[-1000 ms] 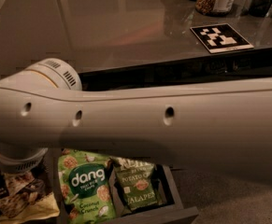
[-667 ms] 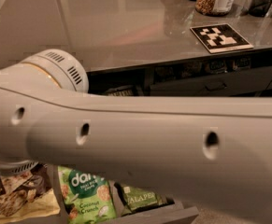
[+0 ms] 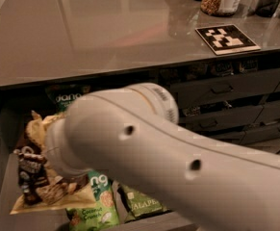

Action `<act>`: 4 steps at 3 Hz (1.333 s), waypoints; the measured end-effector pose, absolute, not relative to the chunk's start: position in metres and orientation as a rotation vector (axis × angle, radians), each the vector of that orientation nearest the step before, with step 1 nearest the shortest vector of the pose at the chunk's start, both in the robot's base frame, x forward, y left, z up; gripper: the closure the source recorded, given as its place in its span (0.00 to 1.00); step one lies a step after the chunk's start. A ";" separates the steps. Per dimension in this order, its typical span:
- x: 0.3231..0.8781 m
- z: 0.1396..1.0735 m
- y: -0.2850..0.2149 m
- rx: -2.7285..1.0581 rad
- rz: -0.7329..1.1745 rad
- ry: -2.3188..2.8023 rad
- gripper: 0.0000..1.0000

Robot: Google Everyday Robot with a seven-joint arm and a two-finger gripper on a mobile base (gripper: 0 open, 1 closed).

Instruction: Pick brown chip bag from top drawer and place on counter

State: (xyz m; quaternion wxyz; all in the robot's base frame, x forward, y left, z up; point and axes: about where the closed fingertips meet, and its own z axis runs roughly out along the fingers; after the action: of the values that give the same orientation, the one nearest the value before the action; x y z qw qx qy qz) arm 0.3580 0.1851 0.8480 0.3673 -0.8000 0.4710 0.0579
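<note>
Camera view: my arm [image 3: 178, 177] cuts across the shot from bottom right and ends over the open top drawer [image 3: 0, 196], under the counter's [image 3: 106, 32] front edge near its left corner. Gripper [image 3: 31, 172] is the dark shape past the wrist, against the brown chip bag [image 3: 50, 196]; can't tell if it's open or has hold. Bag is crumpled at drawer left, green dang bag [image 3: 98, 201] and jalapeno bag [image 3: 142, 203] beside it. Marker tag [image 3: 226, 38] near counter's right edge
</note>
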 end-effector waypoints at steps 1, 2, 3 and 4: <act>0.389 0.813 0.125 -1.931 0.263 1.360 1.00; 0.419 0.777 0.089 -1.861 0.405 1.390 1.00; 0.422 0.755 0.088 -1.877 0.449 1.368 1.00; 0.422 0.755 0.088 -1.877 0.449 1.368 1.00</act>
State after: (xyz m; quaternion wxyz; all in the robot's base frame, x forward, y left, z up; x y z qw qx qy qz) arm 0.4225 0.0883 0.7550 0.3784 -0.7344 0.5353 0.1757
